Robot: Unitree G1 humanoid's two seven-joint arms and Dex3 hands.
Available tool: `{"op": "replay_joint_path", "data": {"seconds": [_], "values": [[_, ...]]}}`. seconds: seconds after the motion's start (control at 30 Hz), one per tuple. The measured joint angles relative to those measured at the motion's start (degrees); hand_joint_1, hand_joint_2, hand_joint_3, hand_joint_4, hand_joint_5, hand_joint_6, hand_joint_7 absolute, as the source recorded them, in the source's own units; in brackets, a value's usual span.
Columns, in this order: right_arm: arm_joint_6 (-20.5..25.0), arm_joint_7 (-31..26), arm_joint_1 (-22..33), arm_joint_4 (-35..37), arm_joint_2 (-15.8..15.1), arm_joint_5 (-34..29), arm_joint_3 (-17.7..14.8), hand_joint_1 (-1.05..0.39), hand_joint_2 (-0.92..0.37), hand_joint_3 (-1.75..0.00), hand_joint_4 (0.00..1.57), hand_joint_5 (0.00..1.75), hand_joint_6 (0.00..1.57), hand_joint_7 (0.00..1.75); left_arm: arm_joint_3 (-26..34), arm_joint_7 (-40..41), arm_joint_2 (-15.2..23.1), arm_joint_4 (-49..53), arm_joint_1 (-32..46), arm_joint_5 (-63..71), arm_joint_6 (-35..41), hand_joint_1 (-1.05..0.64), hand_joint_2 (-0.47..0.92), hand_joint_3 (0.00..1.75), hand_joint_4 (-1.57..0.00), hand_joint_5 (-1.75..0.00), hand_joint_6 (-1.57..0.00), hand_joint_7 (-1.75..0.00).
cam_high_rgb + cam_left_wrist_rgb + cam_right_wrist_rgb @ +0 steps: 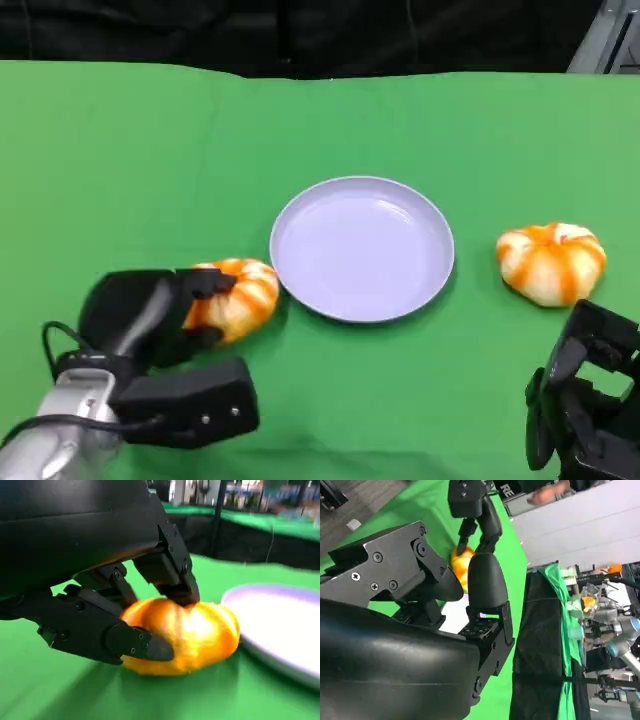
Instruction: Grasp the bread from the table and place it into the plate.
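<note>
Left hand clasping orange-striped bread roll just left of lavender plate; right hand empty, fingers nearly shut, near second roll.

Green-covered counter w/ a pale lavender plate lying near its middle; one orange-and-white bread sits on the cloth just left of the plate, a 2nd bread well apart on the right
</note>
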Motion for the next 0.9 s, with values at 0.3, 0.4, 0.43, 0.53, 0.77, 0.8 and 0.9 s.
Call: {"op": "replay_joint_path", "data": {"seconds": [0.3,0.4,0.43,0.53,0.77,0.8,0.9], "values": [[0.28,-0.13,-0.01,-0.04,-0.01,0.10,-0.01,-0.05,-0.64,-1.21,0.92,1.75,0.61,1.75,2.03,-0.08,1.15,-3.41,1.46,-2.38,-1.07,-0.05,0.57,0.91,-0.82,-1.67,-1.00,-0.98],[0.29,-0.14,-0.01,-0.05,-0.01,0.10,-0.02,-0.05,-0.64,-1.20,0.92,1.75,0.60,1.75,2.20,-0.81,1.20,-4.56,1.78,-3.06,-0.80,-0.07,0.60,0.90,-0.84,-1.60,-1.00,-0.94],[0.29,-0.14,-0.01,-0.05,-0.02,0.10,-0.03,-0.05,-0.65,-1.20,0.92,1.75,0.60,1.75,2.38,-1.49,1.23,-5.36,1.99,-3.40,-0.49,-0.07,0.61,0.89,-0.84,-1.60,-0.99,-0.97],[0.29,-0.14,-0.06,-0.04,-0.08,0.08,-0.03,-0.05,-0.65,-1.20,0.92,1.75,0.61,1.75,3.22,-2.14,1.35,-8.43,2.09,-3.64,-0.36,-0.05,0.58,0.94,-0.83,-1.67,-0.93,-1.19],[0.48,-0.34,-0.09,-0.09,-0.11,0.01,-0.01,-0.04,-0.65,-1.19,0.92,1.75,0.60,1.75,3.06,-1.96,0.85,-10.51,1.46,-3.35,-2.74,-0.06,0.55,1.06,-0.81,-1.75,-0.84,-1.43],[0.49,-0.40,-0.08,-0.09,-0.11,0.00,0.00,-0.04,-0.66,-1.19,0.92,1.75,0.60,1.75,2.93,-1.95,0.62,-10.75,1.03,-3.29,-3.05,-0.07,0.55,1.07,-0.81,-1.75,-0.83,-1.43],[0.53,-0.45,-0.08,-0.12,-0.12,0.00,0.09,-0.04,-0.65,-1.19,0.91,1.75,0.60,1.75,2.50,-2.62,-0.55,-11.95,-1.41,-3.27,-3.19,-0.09,0.54,1.05,-0.80,-1.75,-0.82,-1.42]]}}
